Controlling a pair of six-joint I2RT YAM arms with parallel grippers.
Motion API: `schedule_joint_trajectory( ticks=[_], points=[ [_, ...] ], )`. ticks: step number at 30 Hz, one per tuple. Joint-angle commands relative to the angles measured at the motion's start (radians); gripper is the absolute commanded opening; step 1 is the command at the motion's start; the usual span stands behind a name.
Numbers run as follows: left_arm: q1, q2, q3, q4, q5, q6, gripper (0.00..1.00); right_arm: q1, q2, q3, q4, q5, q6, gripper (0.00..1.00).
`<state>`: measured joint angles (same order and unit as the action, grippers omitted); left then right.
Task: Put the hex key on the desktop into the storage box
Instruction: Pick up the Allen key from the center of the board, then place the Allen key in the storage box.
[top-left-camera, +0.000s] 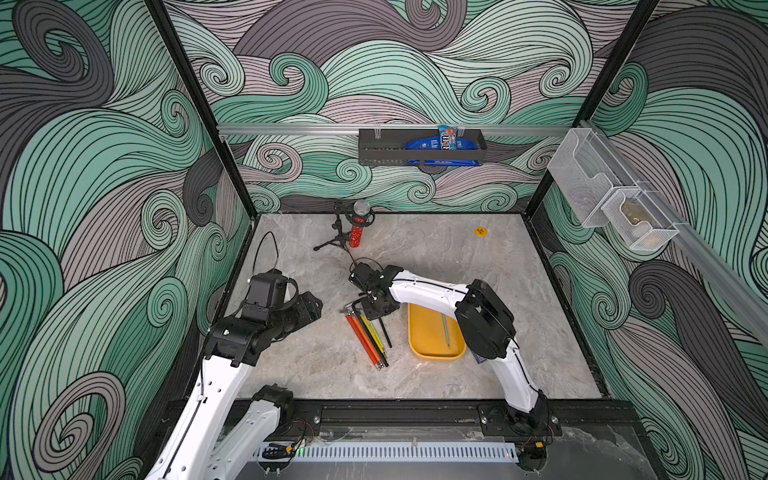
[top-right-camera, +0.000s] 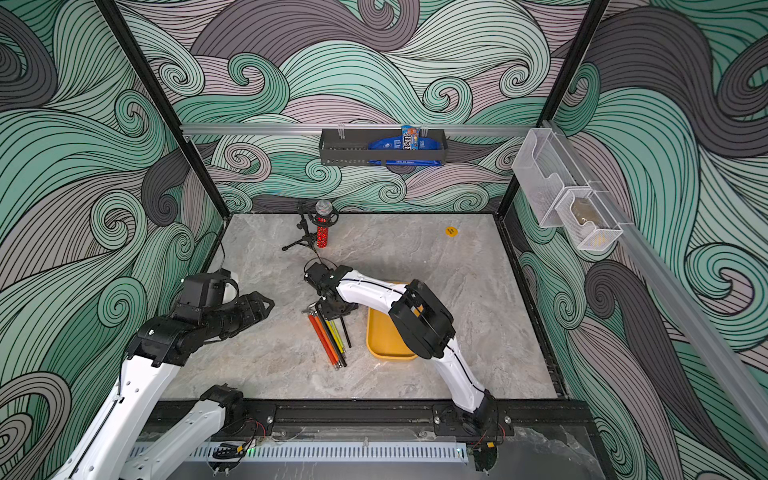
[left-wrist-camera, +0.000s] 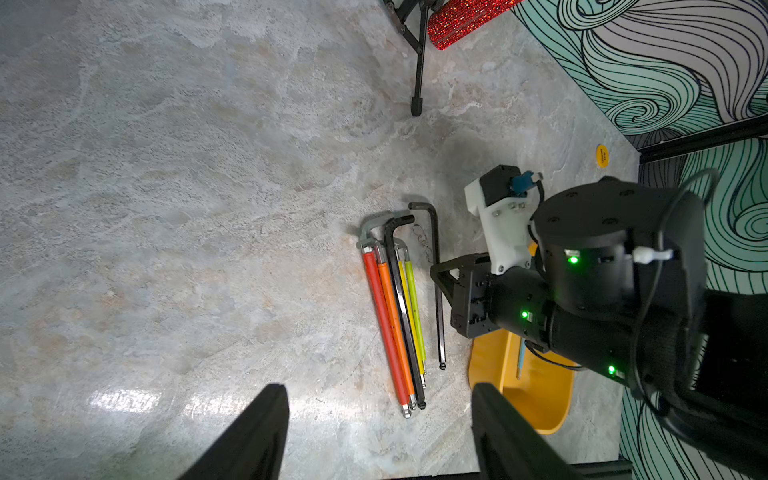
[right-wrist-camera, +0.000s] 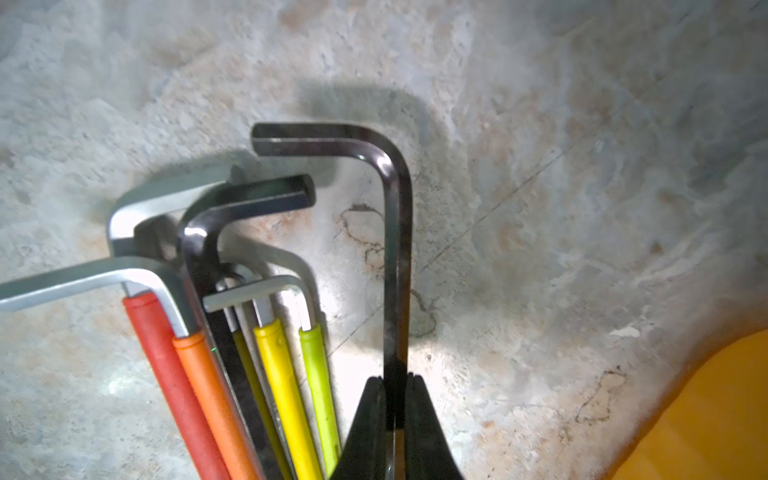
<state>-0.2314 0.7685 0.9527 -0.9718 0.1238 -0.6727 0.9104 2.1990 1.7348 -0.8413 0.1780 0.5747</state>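
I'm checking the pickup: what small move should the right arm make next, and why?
Probably lift straight up: the right fingers are shut on the lone black hex key, which lies apart from the coloured keys, and the yellow tray sits beside.

Snack packet (top-left-camera: 448, 139) in the wall rack (top-left-camera: 380, 147) reads "m&m" (sideways, blurry).

Teal-grey swirl-pattern walls (top-left-camera: 374, 62); black rack (top-left-camera: 382, 154) on back rail (top-left-camera: 291, 129); mesh baskets (top-left-camera: 582, 178) on side wall.

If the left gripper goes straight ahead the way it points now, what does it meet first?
Probably the coloured hex keys on the desktop, though the left gripper may pass above them.
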Motion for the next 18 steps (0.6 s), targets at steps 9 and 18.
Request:
schedule_joint_trajectory(
  ticks=[9, 18],
  points=[
    [-0.003, -0.001, -0.003, 0.004, 0.008, 0.005, 0.72, -0.060, -0.130, 0.026, -0.026, 0.020, 0.053, 0.00],
    [-0.003, 0.003, -0.006, 0.005, 0.011, 0.010, 0.72, -0.136, -0.328, -0.063, -0.071, 0.037, 0.066, 0.00]
  ],
)
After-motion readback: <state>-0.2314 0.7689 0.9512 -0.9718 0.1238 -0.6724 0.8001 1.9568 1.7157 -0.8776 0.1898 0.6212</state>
